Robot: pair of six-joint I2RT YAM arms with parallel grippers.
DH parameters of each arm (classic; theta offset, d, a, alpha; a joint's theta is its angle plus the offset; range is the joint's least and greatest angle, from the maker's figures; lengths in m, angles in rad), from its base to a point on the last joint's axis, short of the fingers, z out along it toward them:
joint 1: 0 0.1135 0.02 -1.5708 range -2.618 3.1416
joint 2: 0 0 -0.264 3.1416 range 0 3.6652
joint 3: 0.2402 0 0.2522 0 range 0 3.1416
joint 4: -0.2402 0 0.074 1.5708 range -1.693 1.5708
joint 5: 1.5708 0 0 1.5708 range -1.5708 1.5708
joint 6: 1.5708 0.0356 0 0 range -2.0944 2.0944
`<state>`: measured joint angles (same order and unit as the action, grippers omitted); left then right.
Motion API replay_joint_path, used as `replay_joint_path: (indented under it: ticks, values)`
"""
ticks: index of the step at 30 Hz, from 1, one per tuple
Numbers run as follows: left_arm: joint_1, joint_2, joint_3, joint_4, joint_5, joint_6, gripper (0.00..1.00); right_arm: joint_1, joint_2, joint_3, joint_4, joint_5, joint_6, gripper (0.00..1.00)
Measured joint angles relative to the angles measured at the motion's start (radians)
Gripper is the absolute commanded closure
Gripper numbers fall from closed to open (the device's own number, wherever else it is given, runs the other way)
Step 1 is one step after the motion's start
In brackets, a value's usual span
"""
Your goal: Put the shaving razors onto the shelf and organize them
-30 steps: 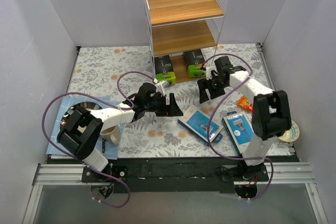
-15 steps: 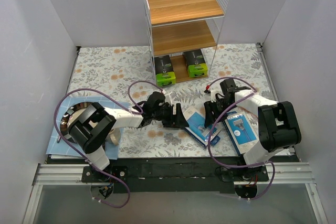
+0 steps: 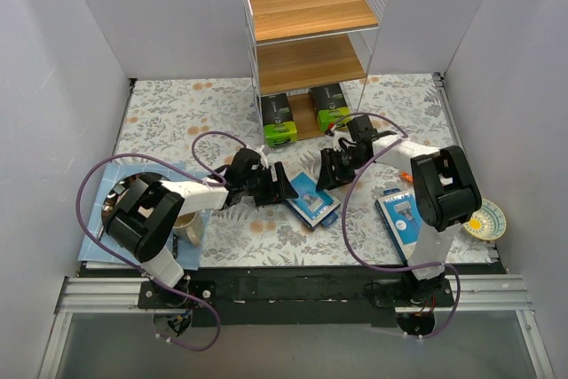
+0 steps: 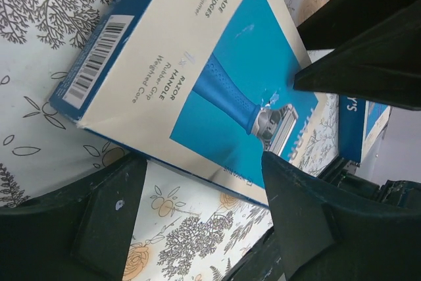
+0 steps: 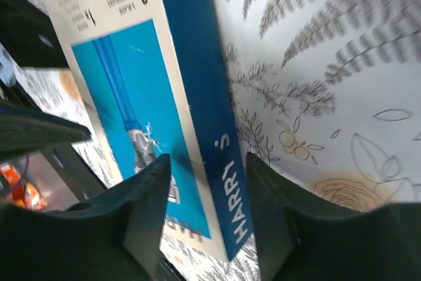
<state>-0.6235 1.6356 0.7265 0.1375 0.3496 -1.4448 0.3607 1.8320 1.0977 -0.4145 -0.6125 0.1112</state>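
The shelf point(image 3: 311, 8) stands at the back centre. One razor pack point(image 3: 312, 200) lies flat on the floral cloth between my two grippers. My left gripper point(image 3: 277, 185) is open at the pack's left side; in the left wrist view the pack point(image 4: 197, 77) lies just past the open gripper point(image 4: 200, 162). My right gripper point(image 3: 330, 169) is open at the pack's far right end; in the right wrist view its jaws point(image 5: 207, 159) straddle the blue "HARRY'S" edge point(image 5: 210, 129). A second razor pack point(image 3: 402, 217) lies at the near right.
Two green and black boxes point(image 3: 278, 120) point(image 3: 330, 106) stand on the shelf's bottom board. An orange packet point(image 3: 410, 175) lies partly under my right arm. A mug point(image 3: 186, 228), a metal bowl point(image 3: 124, 193) and a blue mat point(image 3: 93, 237) are at the near left. A plate point(image 3: 488, 219) is at the far right.
The nearer razor pack has slid left and away, toward the shelf. My right gripper moved left and back with it. My left gripper drew back a little to the left.
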Motion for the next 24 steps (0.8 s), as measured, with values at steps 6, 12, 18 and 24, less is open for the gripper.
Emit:
replay_joint_path:
  ticks: [6,12,18,24]
  values:
    - [0.002,0.000,-0.008,0.014,0.010,-0.018,0.29,-0.055,-0.121,-0.065,-0.006,0.050,0.021,0.33]
    - [0.002,-0.002,-0.011,0.021,0.017,-0.022,0.27,-0.155,-0.272,-0.315,0.001,-0.037,0.016,0.41]
    - [0.002,-0.002,-0.012,0.021,0.024,-0.018,0.26,-0.156,-0.279,-0.436,0.058,-0.162,0.044,0.45]
    - [0.002,-0.003,-0.013,0.021,0.027,-0.010,0.22,-0.156,-0.243,-0.442,0.182,-0.202,0.078,0.55]
